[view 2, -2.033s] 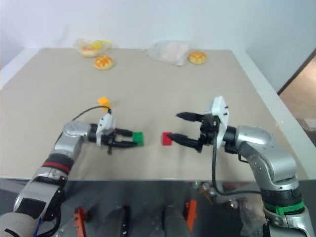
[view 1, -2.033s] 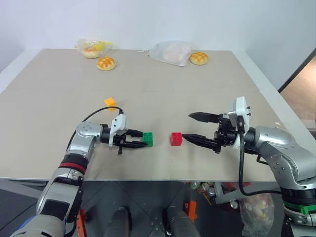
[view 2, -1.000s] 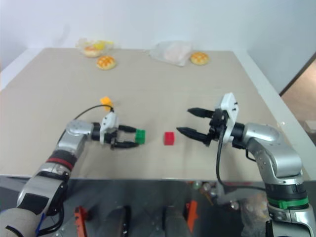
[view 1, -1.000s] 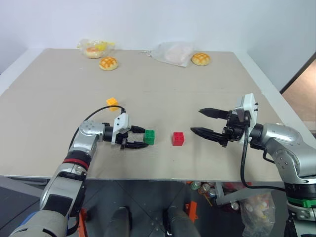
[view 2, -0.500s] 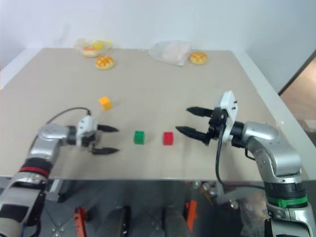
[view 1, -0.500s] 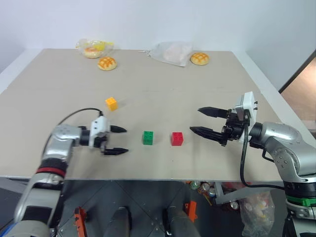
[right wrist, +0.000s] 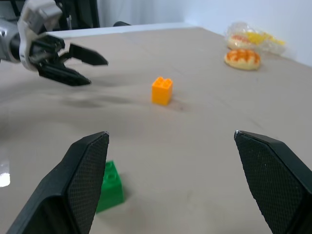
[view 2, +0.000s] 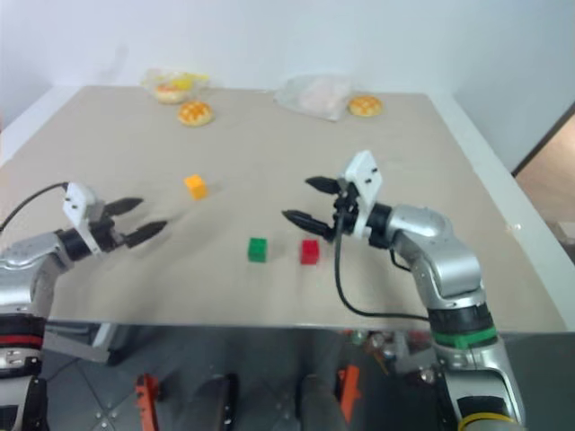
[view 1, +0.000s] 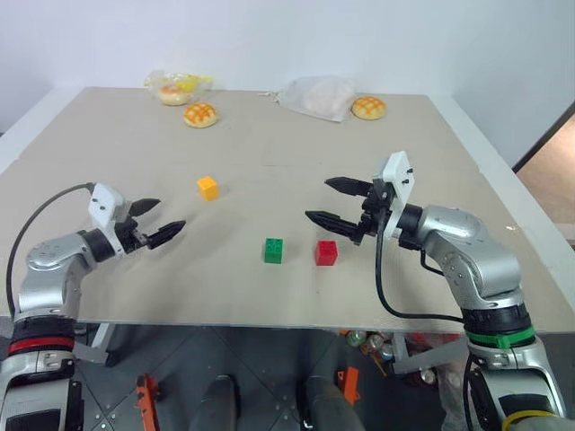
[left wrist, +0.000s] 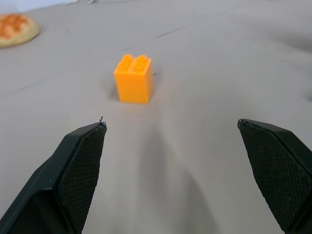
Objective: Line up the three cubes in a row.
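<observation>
The green cube [view 1: 273,250] and the red cube [view 1: 326,253] sit side by side near the table's front, a small gap between them. The orange-yellow cube [view 1: 207,188] stands apart, farther back and to the left. My left gripper [view 1: 169,215] hovers open at the left, well clear of the green cube. In its wrist view the orange cube [left wrist: 134,79] lies ahead between the spread fingers. My right gripper [view 1: 317,198] is open just behind the red cube, holding nothing. The right wrist view shows the green cube [right wrist: 109,179], the orange cube [right wrist: 162,90] and the left gripper [right wrist: 97,72].
Two golden buns [view 1: 199,115] [view 1: 368,108] lie at the table's far edge. Beside them are a clear bag [view 1: 316,94] and a bag with yellow contents [view 1: 175,87]. The table's front edge [view 1: 269,319] runs close to the green and red cubes.
My left gripper opened off the green cube and drew away to the left, leaving it on the table beside the red one. My right gripper shifted left, to behind the red cube.
</observation>
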Robot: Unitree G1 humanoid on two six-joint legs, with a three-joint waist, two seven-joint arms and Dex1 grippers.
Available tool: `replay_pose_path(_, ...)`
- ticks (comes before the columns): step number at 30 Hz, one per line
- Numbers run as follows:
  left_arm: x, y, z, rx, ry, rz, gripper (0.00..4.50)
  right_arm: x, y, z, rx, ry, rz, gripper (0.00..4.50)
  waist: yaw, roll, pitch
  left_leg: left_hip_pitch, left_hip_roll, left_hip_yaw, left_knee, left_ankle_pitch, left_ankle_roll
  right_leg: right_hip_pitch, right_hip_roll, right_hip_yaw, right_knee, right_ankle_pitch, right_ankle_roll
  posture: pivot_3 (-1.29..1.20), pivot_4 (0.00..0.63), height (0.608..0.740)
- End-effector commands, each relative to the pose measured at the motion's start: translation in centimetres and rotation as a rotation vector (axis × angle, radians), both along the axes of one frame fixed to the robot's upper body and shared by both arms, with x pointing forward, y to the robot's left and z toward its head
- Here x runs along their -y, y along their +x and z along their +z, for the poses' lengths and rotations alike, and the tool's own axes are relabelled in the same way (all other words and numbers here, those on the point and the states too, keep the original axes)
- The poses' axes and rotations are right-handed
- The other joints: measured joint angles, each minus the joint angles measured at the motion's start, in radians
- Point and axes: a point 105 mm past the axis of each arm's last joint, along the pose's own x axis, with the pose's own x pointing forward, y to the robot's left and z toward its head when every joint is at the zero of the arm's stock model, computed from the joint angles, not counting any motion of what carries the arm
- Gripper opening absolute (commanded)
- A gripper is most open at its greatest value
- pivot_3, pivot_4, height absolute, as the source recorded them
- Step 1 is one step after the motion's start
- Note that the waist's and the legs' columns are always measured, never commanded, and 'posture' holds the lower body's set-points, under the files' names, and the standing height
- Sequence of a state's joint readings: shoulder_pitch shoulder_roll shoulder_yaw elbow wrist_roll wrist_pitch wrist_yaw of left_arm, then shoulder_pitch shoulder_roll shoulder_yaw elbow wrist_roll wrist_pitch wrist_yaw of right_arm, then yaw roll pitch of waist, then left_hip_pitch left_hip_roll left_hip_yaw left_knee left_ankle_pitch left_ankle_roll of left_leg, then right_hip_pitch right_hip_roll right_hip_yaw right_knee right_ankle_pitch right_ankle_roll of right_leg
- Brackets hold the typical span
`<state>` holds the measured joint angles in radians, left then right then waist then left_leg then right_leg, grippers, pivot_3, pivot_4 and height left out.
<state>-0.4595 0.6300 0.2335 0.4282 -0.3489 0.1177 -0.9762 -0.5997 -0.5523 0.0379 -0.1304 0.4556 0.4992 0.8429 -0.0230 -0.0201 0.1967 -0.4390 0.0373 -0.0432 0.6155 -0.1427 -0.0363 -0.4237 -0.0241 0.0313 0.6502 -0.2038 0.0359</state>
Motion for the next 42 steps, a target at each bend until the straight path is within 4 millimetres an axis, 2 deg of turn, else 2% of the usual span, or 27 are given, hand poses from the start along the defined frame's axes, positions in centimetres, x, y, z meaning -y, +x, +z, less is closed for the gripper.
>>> replay_pose_path(1, -0.2, 1.0, 0.8, 0.024, -0.024, 0.044, 4.46, -0.8, 0.2, 1.1, 0.054, 0.005, 0.009, 4.27, 0.000, 0.000, 0.000, 0.000, 0.000, 0.000, 0.000, 0.000, 0.000, 0.000, 0.000, 0.000, 0.000, 0.000, 0.000, 0.00, 0.150, 0.740)
replay_pose_path(6, 0.3, 2.9, 0.7, 0.009, -0.039, 0.063, 4.46, -1.7, 0.3, 1.1, 0.069, 0.003, 0.011, 4.27, 0.000, 0.000, 0.000, 0.000, 0.000, -0.001, 0.000, 0.000, 0.000, 0.000, 0.001, 0.000, 0.000, 0.001, 0.000, 0.00, 0.150, 0.740)
replay_pose_path(10, 1.6, 5.0, 0.1, -0.019, -0.023, 0.056, 4.46, -1.4, 0.3, 0.9, 0.067, 0.006, -0.010, 4.27, 0.002, 0.000, 0.000, 0.000, -0.001, -0.001, 0.000, 0.000, 0.000, 0.000, 0.000, 0.000, 0.000, 0.001, 0.000, 0.00, 0.150, 0.740)
replay_pose_path(17, 2.8, 7.0, 0.0, -0.048, 0.012, 0.077, 4.46, -1.2, 0.1, 1.2, 0.076, 0.010, -0.024, 4.27, -0.001, 0.000, 0.000, -0.001, 0.000, 0.000, -0.001, 0.000, 0.000, 0.000, 0.001, 0.000, -0.001, 0.002, 0.002, 0.00, 0.150, 0.740)
replay_pose_path(30, 2.8, 8.2, 0.1, -0.064, 0.034, 0.153, 4.46, 0.0, 0.0, 1.3, 0.073, 0.019, -0.078, 4.27, 0.000, 0.000, 0.000, -0.001, 0.000, 0.000, -0.002, 0.000, 0.000, -0.001, 0.001, 0.000, -0.001, 0.003, 0.005, 0.00, 0.150, 0.740)
replay_pose_path(42, 3.5, 9.1, 1.2, -0.043, 0.015, 0.197, 4.46, 0.1, 0.1, 1.4, 0.077, 0.021, -0.085, 4.27, 0.000, 0.000, 0.000, -0.001, -0.001, 0.000, -0.002, 0.000, 0.000, -0.001, 0.001, 0.000, -0.001, 0.003, 0.005, 0.00, 0.150, 0.740)
